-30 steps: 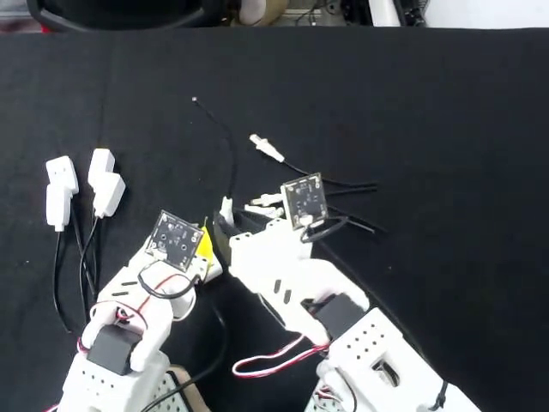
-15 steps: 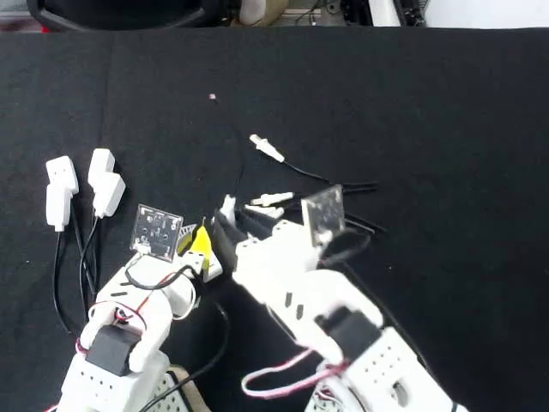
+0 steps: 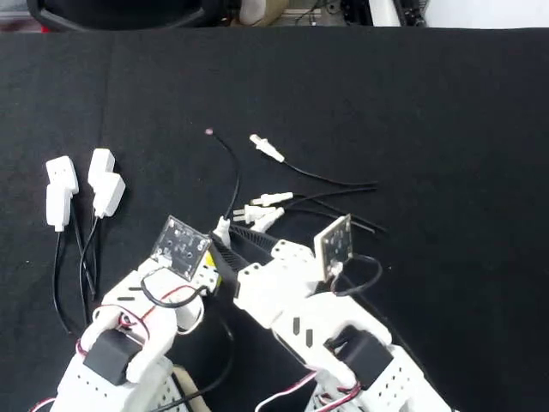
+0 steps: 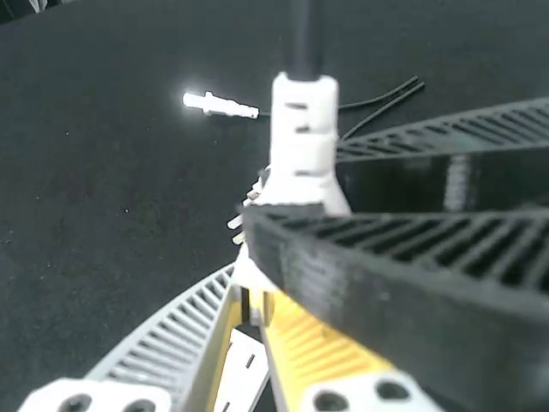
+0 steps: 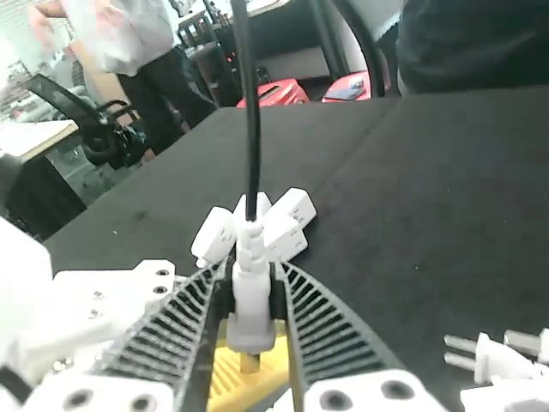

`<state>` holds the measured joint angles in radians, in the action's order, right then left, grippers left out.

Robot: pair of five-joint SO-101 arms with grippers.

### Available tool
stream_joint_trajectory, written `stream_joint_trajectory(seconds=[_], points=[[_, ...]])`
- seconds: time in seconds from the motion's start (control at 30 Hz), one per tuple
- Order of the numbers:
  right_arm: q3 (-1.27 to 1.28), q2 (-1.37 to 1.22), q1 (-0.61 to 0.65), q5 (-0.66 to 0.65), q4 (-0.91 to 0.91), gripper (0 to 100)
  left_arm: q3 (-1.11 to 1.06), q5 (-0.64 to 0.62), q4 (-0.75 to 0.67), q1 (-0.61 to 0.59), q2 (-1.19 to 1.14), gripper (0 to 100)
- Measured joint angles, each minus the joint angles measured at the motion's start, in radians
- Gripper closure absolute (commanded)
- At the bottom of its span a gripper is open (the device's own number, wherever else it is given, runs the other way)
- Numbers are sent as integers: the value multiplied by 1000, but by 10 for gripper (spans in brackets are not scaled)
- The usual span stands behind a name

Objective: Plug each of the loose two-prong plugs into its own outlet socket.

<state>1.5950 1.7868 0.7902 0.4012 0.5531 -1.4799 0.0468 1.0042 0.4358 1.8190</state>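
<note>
The right arm has pulled back toward us and rolled, the right gripper [image 5: 252,273] clamped tight on a plug [image 5: 250,305] whose cable has swung nearer. The left gripper [image 3: 208,264] has closed in against it; whether it has a hold, we cannot tell. It looks like a regrasp at centre, because the sockets [image 3: 107,193] wait well off left and other plugs [image 3: 271,199] lie loose just beyond.

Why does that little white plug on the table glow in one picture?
Left wrist view: the loose plug glares plain white against the black cloth. High view: light is even, shadows vanish into the cloth. Right wrist view: the held plug is evenly lit.
</note>
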Motion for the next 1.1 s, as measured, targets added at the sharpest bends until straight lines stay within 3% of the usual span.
stream_joint_trajectory(seconds=[0.23,0.57,0.87,1.1], points=[[-78,-18,0,2,144,987,-2,0,-60,-115,-2,970],[-157,-127,49,-2,233,987,-2,0,-74,-172,-2,970],[-209,-253,44,-44,222,987,-12,32,-87,-235,-2,970],[-255,-427,-9,-107,216,987,55,299,209,-446,5,970]])
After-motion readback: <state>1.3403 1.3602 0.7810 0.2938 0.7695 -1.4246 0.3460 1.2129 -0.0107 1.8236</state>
